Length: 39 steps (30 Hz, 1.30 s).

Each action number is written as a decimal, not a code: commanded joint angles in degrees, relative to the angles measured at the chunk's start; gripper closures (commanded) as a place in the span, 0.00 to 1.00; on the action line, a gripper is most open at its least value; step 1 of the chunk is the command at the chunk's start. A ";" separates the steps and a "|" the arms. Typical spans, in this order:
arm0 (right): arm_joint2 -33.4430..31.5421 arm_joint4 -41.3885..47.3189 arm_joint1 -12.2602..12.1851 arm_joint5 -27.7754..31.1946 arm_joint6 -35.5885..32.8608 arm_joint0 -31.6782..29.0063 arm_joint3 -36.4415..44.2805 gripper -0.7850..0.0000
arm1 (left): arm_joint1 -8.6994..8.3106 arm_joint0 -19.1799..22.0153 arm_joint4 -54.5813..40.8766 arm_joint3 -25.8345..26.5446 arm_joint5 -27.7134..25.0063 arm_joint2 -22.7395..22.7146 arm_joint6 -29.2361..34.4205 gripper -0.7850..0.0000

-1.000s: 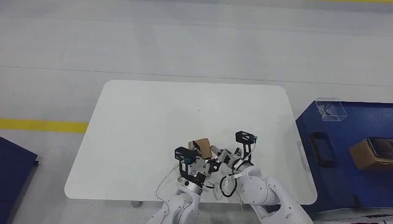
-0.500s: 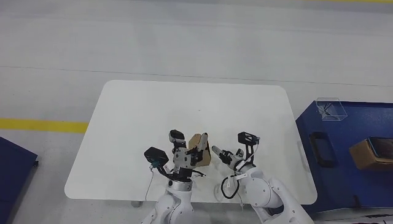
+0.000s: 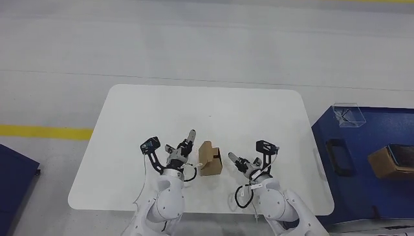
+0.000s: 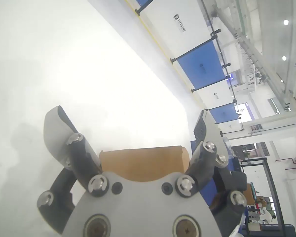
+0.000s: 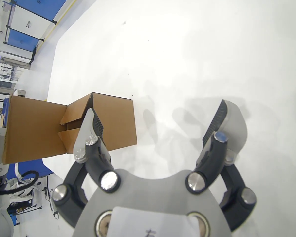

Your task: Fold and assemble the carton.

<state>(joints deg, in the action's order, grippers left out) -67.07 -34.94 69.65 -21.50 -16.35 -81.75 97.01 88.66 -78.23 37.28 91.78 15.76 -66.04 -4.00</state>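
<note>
A small brown carton (image 3: 209,158) stands on the white table (image 3: 194,113) near its front edge. In the right wrist view the carton (image 5: 51,129) shows one end with flaps folded inward and a gap between them. My left gripper (image 3: 189,139) is open just left of the carton, nothing between its fingers (image 4: 56,127); the carton's edge (image 4: 143,160) shows close behind its palm. My right gripper (image 3: 233,160) is open just right of the carton, with empty table between its fingers (image 5: 92,124).
A blue cart (image 3: 365,165) stands right of the table, carrying a clear plastic bin (image 3: 348,114) and a brown box (image 3: 391,160). A yellow floor line (image 3: 45,132) runs left of the table. The table's far half lies bare.
The carton stood between both grippers; it still rests on the table. My left gripper swung left. My right gripper drew back slightly to the right.
</note>
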 commanded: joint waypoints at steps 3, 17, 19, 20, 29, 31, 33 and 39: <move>0.06 -0.25 0.02 -0.13 0.19 -0.01 -0.19 0.00 | 0.01 -0.02 0.50 -0.06 -0.13 0.06 -1.37 0.00; 1.97 -2.15 1.02 -2.63 2.25 0.51 -1.85 0.00 | -2.62 2.75 -3.41 -0.19 4.16 -6.38 35.63 0.00; 2.45 -2.72 1.17 -3.13 2.02 0.88 -2.42 0.00 | -2.85 3.32 -3.30 -0.67 3.61 -6.24 38.36 0.00; 2.71 -3.05 1.25 -3.34 1.84 1.08 -2.69 0.00 | -2.98 3.63 -3.29 -1.03 2.98 -6.15 39.86 0.00; 4.64 -4.88 1.96 -4.68 1.35 2.17 -4.31 0.00 | -3.41 4.35 -5.95 -2.31 -1.61 -5.84 40.37 0.00; 4.85 -5.12 2.08 -4.70 1.45 2.14 -4.32 0.00 | -3.43 4.40 -6.28 -2.47 -2.25 -5.32 40.01 0.00; 4.87 -5.21 2.18 -4.73 1.52 2.07 -4.28 0.00 | -3.47 4.38 -5.95 -2.48 -2.74 -4.99 38.76 0.00; 4.43 -5.53 2.33 -4.30 1.14 1.74 -3.99 0.00 | -3.66 3.78 -7.36 -2.25 -4.70 -4.57 37.54 0.00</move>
<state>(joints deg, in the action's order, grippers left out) -62.55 -40.41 71.97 -25.86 -15.13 -79.97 92.99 85.03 -74.37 29.98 89.44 11.20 -70.70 33.54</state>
